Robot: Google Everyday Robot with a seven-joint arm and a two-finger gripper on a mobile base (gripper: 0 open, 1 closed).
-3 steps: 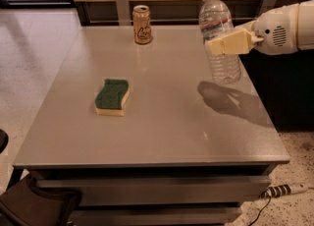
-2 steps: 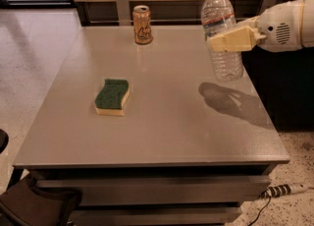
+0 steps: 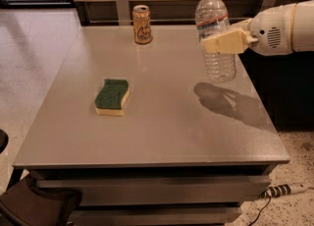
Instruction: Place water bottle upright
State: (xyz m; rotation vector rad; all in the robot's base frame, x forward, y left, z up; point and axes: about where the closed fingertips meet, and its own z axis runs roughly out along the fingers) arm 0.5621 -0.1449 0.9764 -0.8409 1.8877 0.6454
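The water bottle (image 3: pixel 214 36) is a clear ribbed plastic bottle with a white cap and a white-and-red label band. It is held nearly upright, tilted slightly, above the right side of the grey table (image 3: pixel 162 122); its shadow lies on the tabletop below and to the right. My gripper (image 3: pixel 222 42) reaches in from the right on a white arm, and its cream fingers (image 3: pixel 226 42) are shut on the bottle's middle.
An orange-tan drink can (image 3: pixel 142 24) stands upright at the table's back edge. A green-and-yellow sponge (image 3: pixel 112 96) lies left of centre. A wooden wall panel runs behind the table. A power strip (image 3: pixel 282 189) lies on the floor at the lower right.
The bottle and gripper have risen slightly and stayed over the table's right side. The can and sponge have not moved.
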